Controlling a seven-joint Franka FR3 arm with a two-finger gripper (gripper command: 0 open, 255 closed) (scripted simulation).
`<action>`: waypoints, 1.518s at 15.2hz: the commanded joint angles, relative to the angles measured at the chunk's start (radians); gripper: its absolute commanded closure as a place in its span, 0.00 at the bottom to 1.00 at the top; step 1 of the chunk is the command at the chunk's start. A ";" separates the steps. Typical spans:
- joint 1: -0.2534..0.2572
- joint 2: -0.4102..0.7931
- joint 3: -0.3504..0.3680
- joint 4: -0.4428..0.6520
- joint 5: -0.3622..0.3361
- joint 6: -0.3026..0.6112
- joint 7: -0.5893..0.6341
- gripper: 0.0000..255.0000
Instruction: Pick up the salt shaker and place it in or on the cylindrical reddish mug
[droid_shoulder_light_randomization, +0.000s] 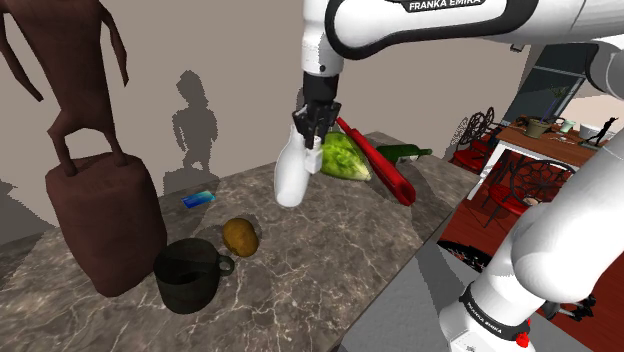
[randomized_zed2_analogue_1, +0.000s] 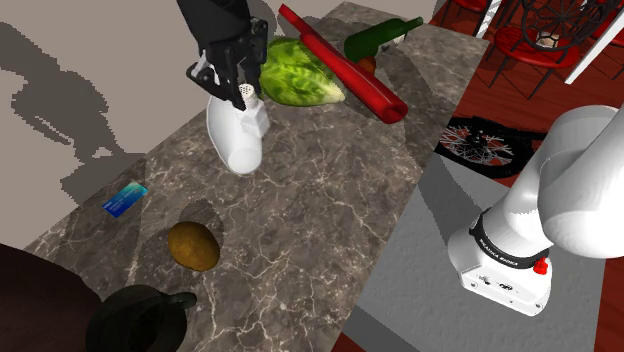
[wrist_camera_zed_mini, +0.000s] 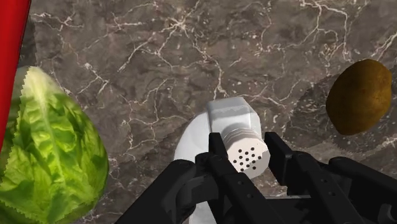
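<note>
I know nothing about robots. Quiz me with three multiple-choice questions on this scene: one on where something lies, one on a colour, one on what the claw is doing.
1. The round brown potato on the marble counter lies nearest to:
A. the dark cylindrical mug
B. the green glass bottle
C. the green lettuce head

2. The small flat card is:
A. yellow
B. blue
C. white

3. The black two-finger gripper is:
A. open above the potato
B. shut on the white salt shaker
C. shut on nothing

Answers:
1. A, since the potato sits just beside the mug, far from the bottle and the lettuce.
2. B, as its face is plainly blue against the marble.
3. B, because the wrist view shows both fingers clasping the shaker's perforated cap.
</note>
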 joint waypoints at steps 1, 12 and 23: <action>0.022 0.028 0.028 0.045 -0.004 -0.024 0.050 1.00; 0.169 0.234 0.166 0.326 -0.069 -0.145 0.331 1.00; 0.467 0.624 0.219 0.901 -0.242 -0.390 0.572 1.00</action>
